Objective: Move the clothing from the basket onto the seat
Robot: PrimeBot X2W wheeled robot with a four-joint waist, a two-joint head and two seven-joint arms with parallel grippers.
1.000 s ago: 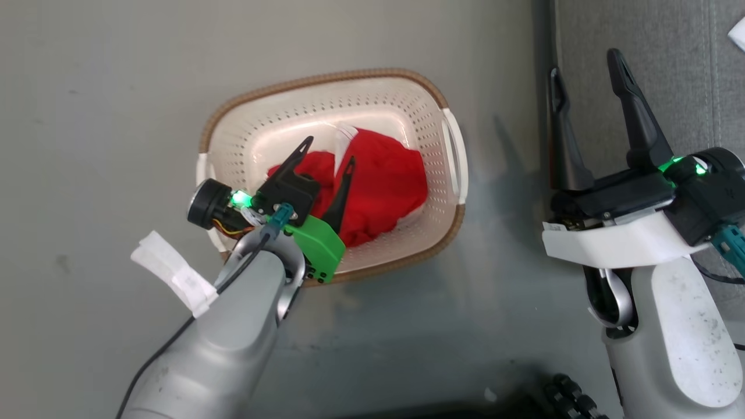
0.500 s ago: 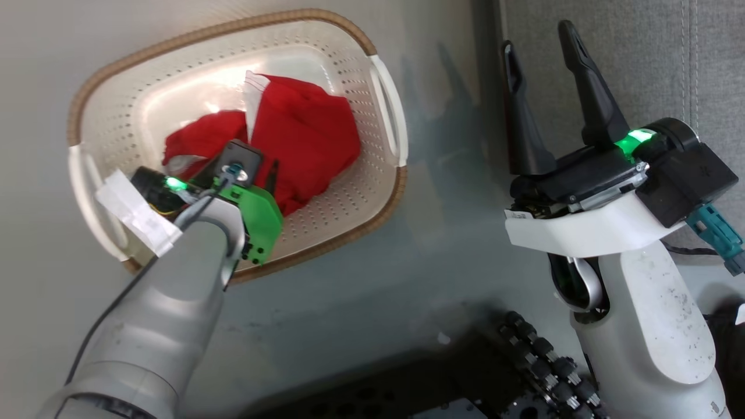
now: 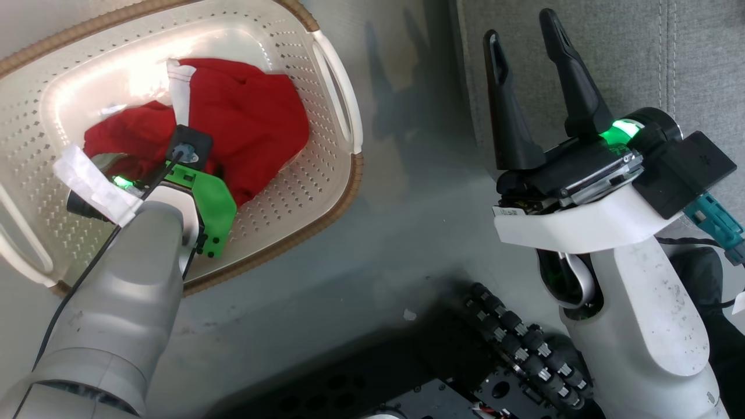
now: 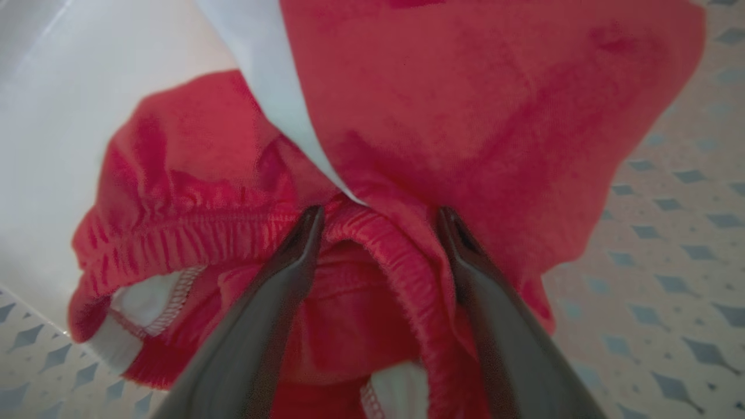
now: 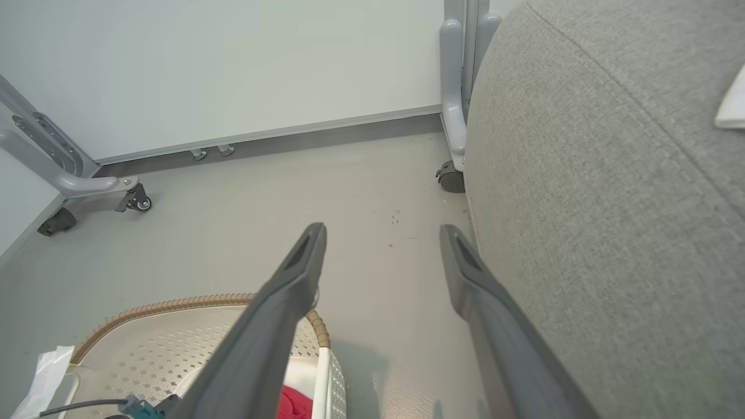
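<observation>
Down in the basket (image 3: 308, 186), left jaws stand wide open astride an elastic fold of the red clothing (image 4: 465, 105), nothing gripped yet; set to pinch that ridge, I reckon. Right jaws wide open, empty, parked beside the seat (image 5: 611, 203), clear of the reach

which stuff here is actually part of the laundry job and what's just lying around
Part of the job:
clothing, red, lying in the basket
basket, on the floor
seat, grey, beside the basket
left gripper, open, fingers either side of a waistband fold

Just lying about:
wheeled white panel
grey castor leg
small white item on the seat, unclear what
</observation>
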